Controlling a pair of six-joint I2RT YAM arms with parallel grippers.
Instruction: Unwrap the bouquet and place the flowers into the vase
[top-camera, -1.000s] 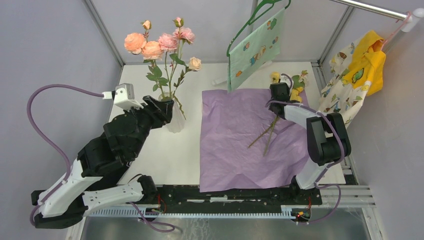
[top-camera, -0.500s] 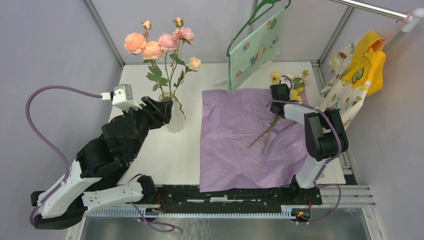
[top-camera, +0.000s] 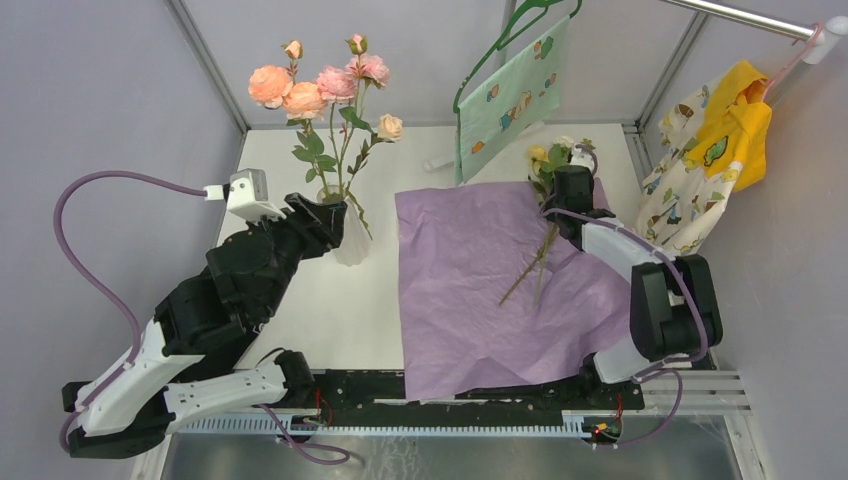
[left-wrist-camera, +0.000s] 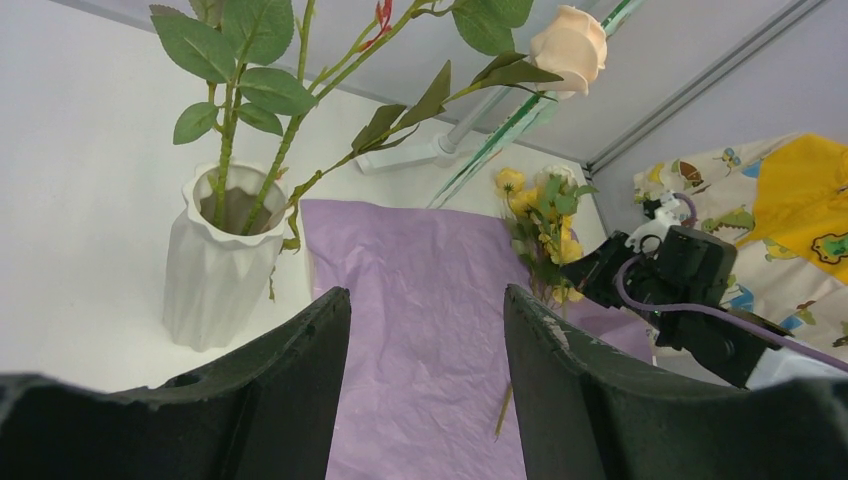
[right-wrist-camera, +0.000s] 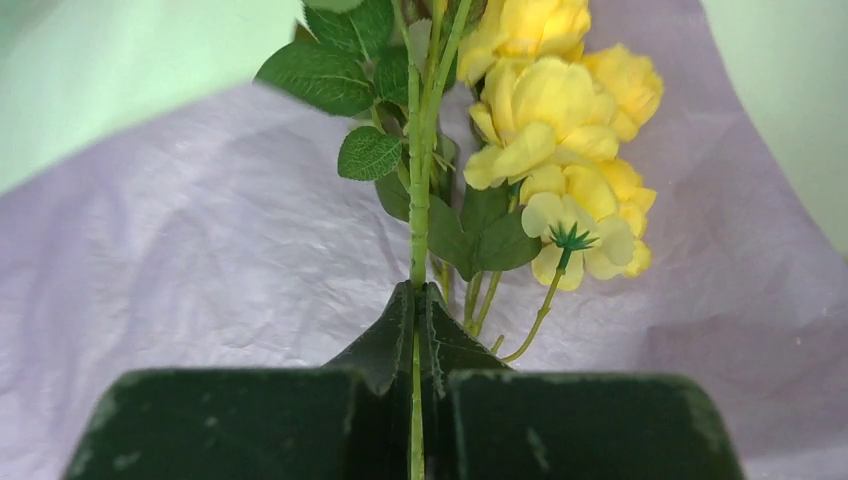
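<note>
We find the right gripper (right-wrist-camera: 418, 300) closed on the thin green stem (right-wrist-camera: 419, 200) of a spray of yellow artificial roses (right-wrist-camera: 555, 110); the blooms stand just beyond the fingertips and to their right, over the crumpled purple wrapping paper (right-wrist-camera: 200, 260) spread beneath the jaws; brown stem ends (top-camera: 522, 278) extend back behind those jaws across the paper; the left gripper (left-wrist-camera: 427, 310) stands open, holding nothing; the tall white ribbed vase (left-wrist-camera: 220, 260) sits ahead of its left finger, carrying pink and peach roses (top-camera: 310, 88).
</note>
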